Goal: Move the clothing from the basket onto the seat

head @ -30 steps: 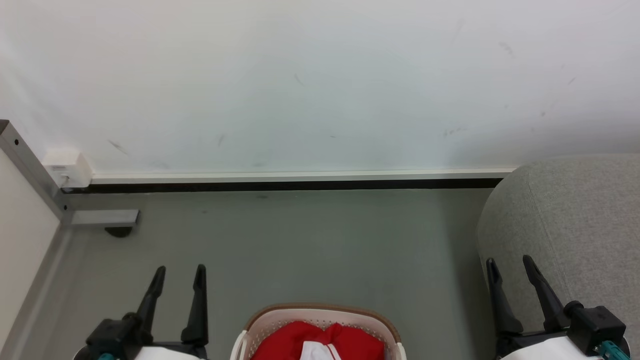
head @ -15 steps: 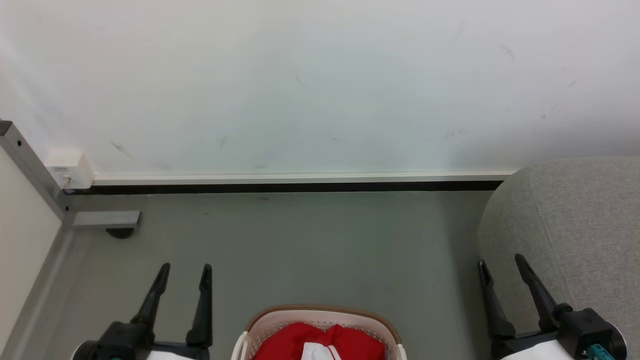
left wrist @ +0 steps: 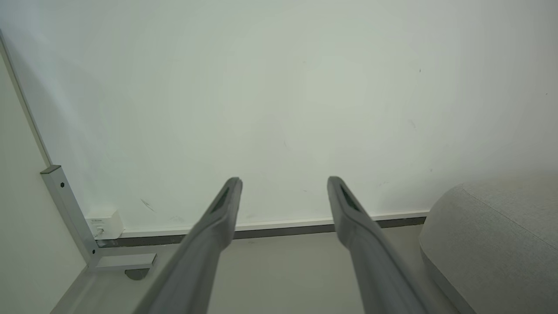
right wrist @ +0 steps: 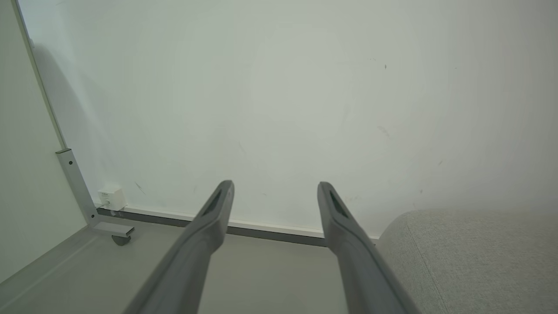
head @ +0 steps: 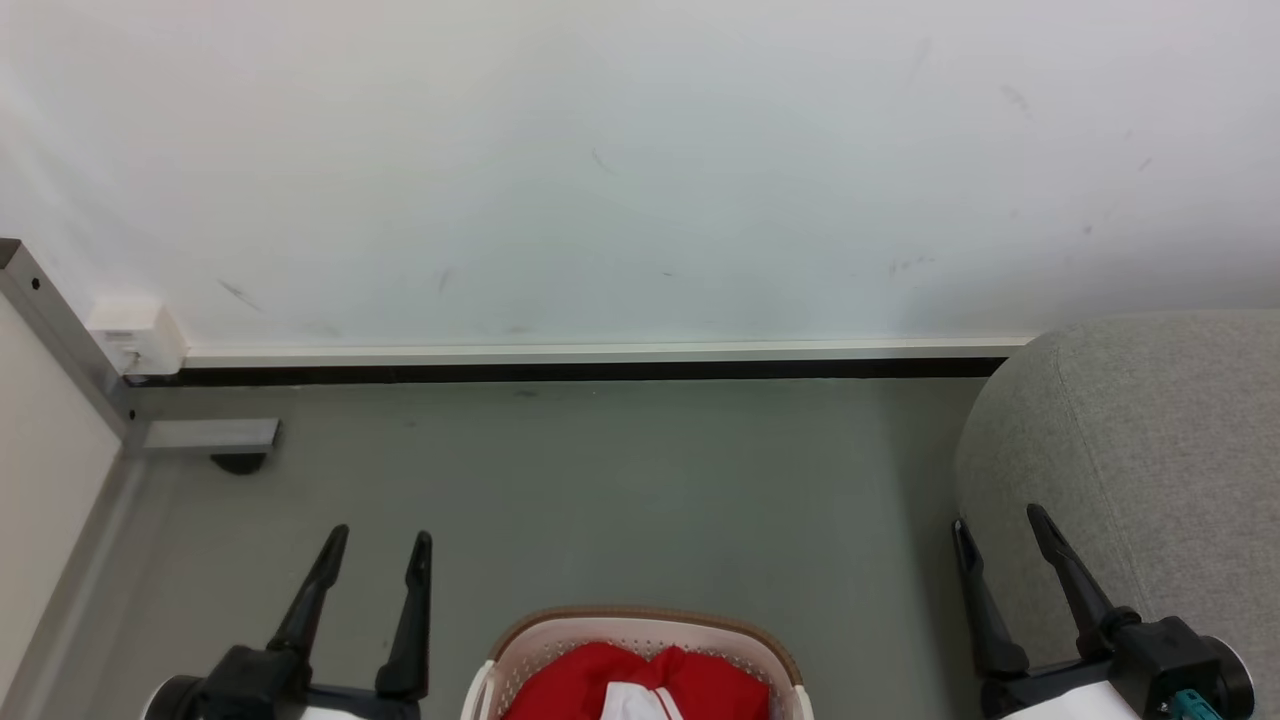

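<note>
At the bottom middle of the head view the white basket (head: pixel 520 650) with its brown rim stands on the floor, cut off by the frame edge. Red clothing (head: pixel 580 682) with a white panel lies inside it. The grey seat (head: pixel 1150 430) fills the right side. My left gripper (head: pixel 380 545) is open to the left of the basket, nothing between its fingers. My right gripper (head: pixel 997 522) is open at the lower right, beside the seat's rounded end. Both wrist views look at the wall, with the left gripper (left wrist: pixel 284 181), the right gripper (right wrist: pixel 274 185) and the seat (left wrist: pixel 501 235) (right wrist: pixel 471 257) in them.
A white wall with a skirting strip (head: pixel 600 354) runs across ahead. At the left stands a pale panel on a metal frame with a foot (head: pixel 205 437) and a small white box (head: pixel 135 335). Grey floor (head: pixel 620 490) lies between basket and wall.
Both grippers have drifted inward toward the basket in the head view. The basket and clothing have not moved.
</note>
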You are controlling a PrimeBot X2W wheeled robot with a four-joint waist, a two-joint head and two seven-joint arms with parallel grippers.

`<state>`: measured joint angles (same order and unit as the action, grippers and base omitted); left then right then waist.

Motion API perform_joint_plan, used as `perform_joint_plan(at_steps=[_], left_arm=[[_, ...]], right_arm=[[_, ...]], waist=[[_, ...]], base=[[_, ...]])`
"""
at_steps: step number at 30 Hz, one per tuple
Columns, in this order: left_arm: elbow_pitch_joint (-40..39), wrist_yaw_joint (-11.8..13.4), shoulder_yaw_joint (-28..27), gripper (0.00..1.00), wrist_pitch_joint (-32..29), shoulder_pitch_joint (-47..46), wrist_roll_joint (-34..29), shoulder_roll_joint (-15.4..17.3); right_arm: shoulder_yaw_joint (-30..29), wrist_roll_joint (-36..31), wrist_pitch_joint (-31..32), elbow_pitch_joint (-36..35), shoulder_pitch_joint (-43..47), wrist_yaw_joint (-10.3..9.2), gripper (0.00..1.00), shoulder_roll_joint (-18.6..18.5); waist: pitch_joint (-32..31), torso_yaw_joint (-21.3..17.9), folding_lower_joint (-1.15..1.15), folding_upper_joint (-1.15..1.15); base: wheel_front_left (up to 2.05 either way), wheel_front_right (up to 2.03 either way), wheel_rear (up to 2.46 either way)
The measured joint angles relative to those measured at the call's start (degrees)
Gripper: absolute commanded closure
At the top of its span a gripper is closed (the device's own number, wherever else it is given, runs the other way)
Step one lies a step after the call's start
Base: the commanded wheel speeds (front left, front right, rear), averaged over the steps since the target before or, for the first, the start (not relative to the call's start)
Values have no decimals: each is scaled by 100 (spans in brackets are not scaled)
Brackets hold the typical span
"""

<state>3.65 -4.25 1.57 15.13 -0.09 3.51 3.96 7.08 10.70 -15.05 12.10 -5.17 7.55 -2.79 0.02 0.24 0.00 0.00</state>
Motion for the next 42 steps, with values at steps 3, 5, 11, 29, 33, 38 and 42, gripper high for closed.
perform_joint_plan(at_steps=[3,5,11,29,33,38,42], left_arm=[[18,0,-15,0,0,0,0,-10],[29,1,-27,0,0,1,0,-14],[55,1,-51,0,0,1,0,-26],[324,24,-82,0,1,-259,104,-80],[643,-27,60,0,0,-476,103,-87],[1402,-131,271,0,0,-853,94,-60],[2185,-191,433,0,-68,-1281,73,65]], right_arm=[[-2,7,0,-4,0,0,0,0],[-4,8,0,-12,0,0,0,0],[-4,15,0,-27,0,0,0,0],[-92,115,-10,-202,-228,0,0,-1],[-197,146,-10,-301,-404,0,0,-2],[-279,149,-10,-443,-577,0,0,-2],[-352,185,-11,-555,-719,0,0,-3]], waist=[[-2,-9,0,0],[1,-14,0,0],[19,-32,0,0],[564,-461,1,0],[838,-620,1,0],[1220,-827,1,0],[1556,-992,1,0]], base=[[0,0,0],[0,0,0],[0,0,0],[0,0,0],[0,0,0],[0,0,0],[0,0,0]])
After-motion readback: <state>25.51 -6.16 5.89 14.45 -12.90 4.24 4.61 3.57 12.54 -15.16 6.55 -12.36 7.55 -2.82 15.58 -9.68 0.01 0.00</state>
